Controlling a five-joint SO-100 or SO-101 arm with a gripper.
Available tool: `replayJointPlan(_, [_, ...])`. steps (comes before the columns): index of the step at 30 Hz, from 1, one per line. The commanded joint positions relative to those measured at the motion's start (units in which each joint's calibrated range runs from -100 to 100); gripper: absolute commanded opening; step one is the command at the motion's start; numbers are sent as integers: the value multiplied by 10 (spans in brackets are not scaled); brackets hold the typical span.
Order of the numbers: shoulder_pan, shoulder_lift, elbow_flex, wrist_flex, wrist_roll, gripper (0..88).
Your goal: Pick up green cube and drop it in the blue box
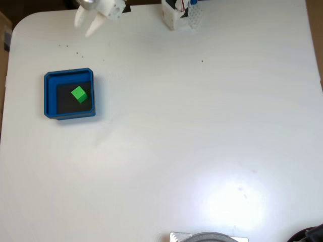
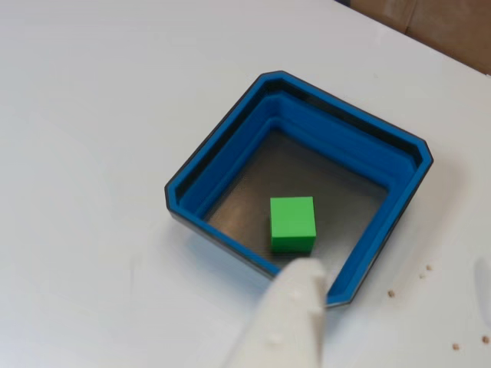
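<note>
Below the hand (image 1: 87, 27) in the fixed view, the green cube (image 1: 79, 94) lies loose on the dark floor of the blue box (image 1: 49, 96), while the white fingers stand spread and empty above the worktop (image 1: 202, 131), suggesting the drop is done.

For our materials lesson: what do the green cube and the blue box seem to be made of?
Green cube: probably matte plastic, going by its uniform colour and crisp edges. Blue box: likely moulded or printed plastic walls with a slight sheen; its dark floor looks smooth and faintly reflective, material unclear.
</note>
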Motion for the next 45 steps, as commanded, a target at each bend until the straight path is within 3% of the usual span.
replayJointPlan(1, [0,-101,71,1,-1,168])
replayJointPlan(22, [0,-448,483,-8,-1,166])
replayJointPlan(33, [-1,-595,604,-12,-2,166])
replayJointPlan(45, [-1,-612,784,-255,-2,166])
